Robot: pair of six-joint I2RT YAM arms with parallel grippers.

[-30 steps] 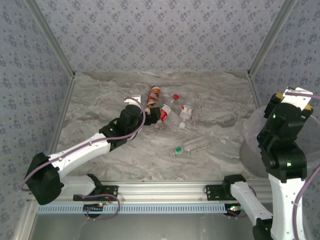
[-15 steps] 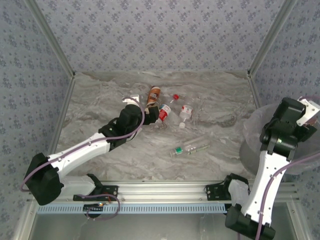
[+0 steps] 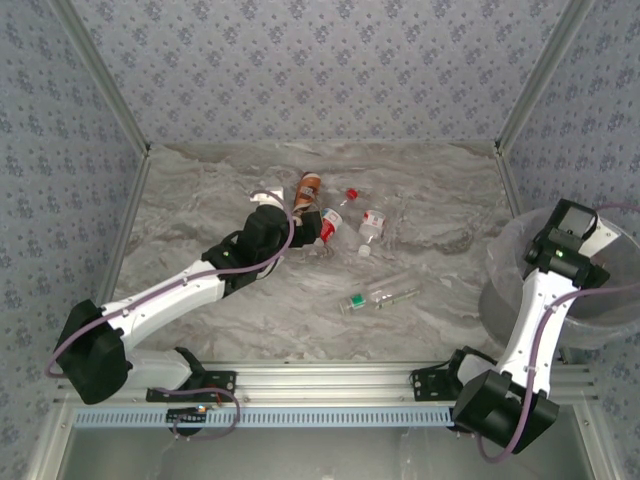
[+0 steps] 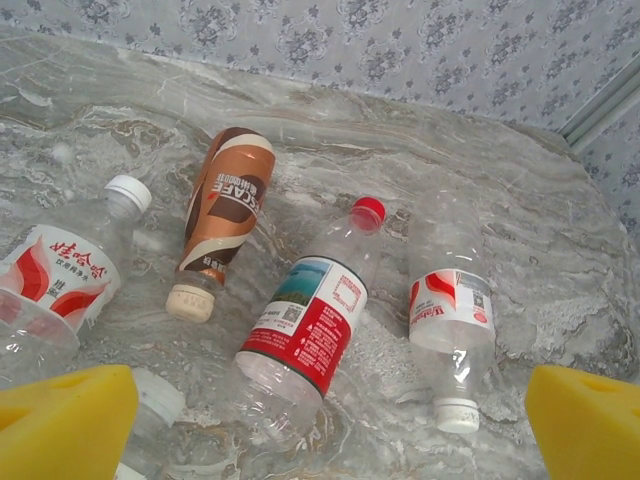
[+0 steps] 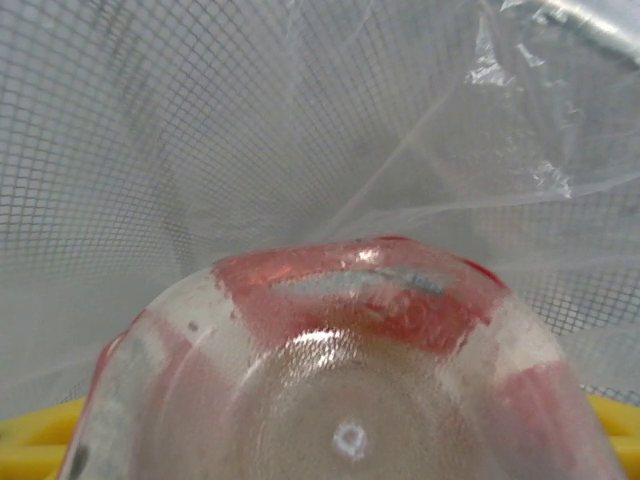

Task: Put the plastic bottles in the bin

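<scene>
On marbled tabletop (image 3: 190, 200), floral walls (image 3: 320, 70) around, left hand (image 4: 325, 425) wide over bottles (image 4: 312, 325), right hand (image 3: 572, 228) holding bottle (image 5: 350, 380) above bin (image 3: 605, 312)

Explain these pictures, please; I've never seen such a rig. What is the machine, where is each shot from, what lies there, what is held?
Two white robot arms with two-finger grippers stand at a marble-patterned table. One picture looks down from above; the others come from cameras on each wrist. Several small clear plastic bottles and a brown-labelled bottle lie on the table. The left gripper is open near them, holding nothing. The right gripper is over the large translucent bin with a clear red-labelled bottle between its fingers; gripped or released, I cannot tell.
</scene>
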